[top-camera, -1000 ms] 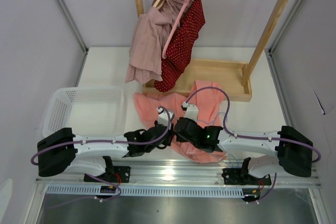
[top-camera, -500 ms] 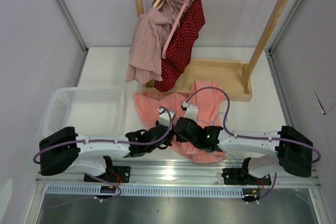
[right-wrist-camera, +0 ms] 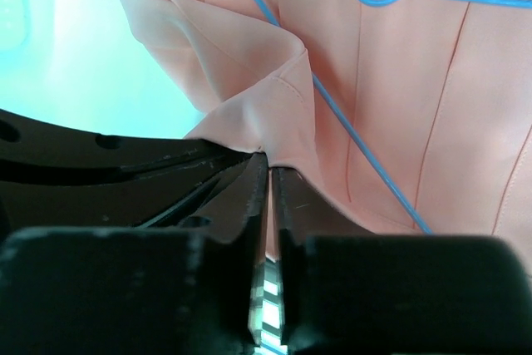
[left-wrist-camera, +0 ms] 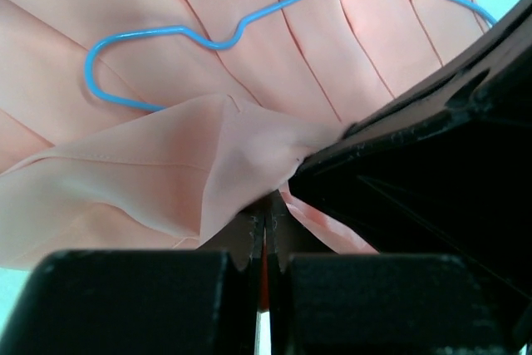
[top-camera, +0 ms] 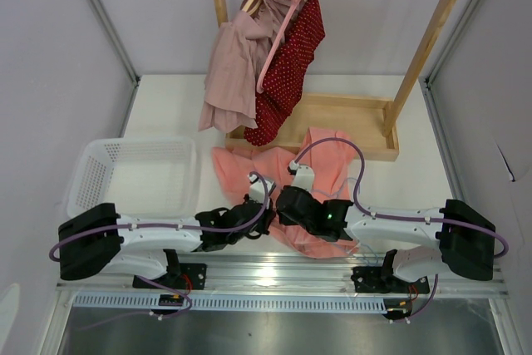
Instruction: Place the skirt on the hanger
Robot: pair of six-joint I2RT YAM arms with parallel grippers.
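Observation:
The salmon-pink pleated skirt (top-camera: pixel 241 168) lies spread on the table in front of the rack. The thin light-blue hanger (left-wrist-camera: pixel 166 32) lies on top of the skirt's pleats; it also shows in the right wrist view (right-wrist-camera: pixel 366 164). In the top view the arms hide part of it. My left gripper (top-camera: pixel 263 215) is shut on a raised fold of the skirt's edge (left-wrist-camera: pixel 224 164). My right gripper (top-camera: pixel 283 205) is right beside it, shut on the same bunched edge of the skirt (right-wrist-camera: pixel 266 97). In each wrist view the other gripper's black body fills one side.
A white plastic basket (top-camera: pixel 133 174) stands at the left. The wooden rack (top-camera: pixel 349 114) stands behind the skirt, with a mauve-pink garment (top-camera: pixel 233 64), a dark red dotted garment (top-camera: pixel 287 72) and a pink hanger (top-camera: pixel 287 22) on its rail.
The left arm has shifted very slightly. The left gripper has closed and the right one stays shut on the skirt's edge at the same spot.

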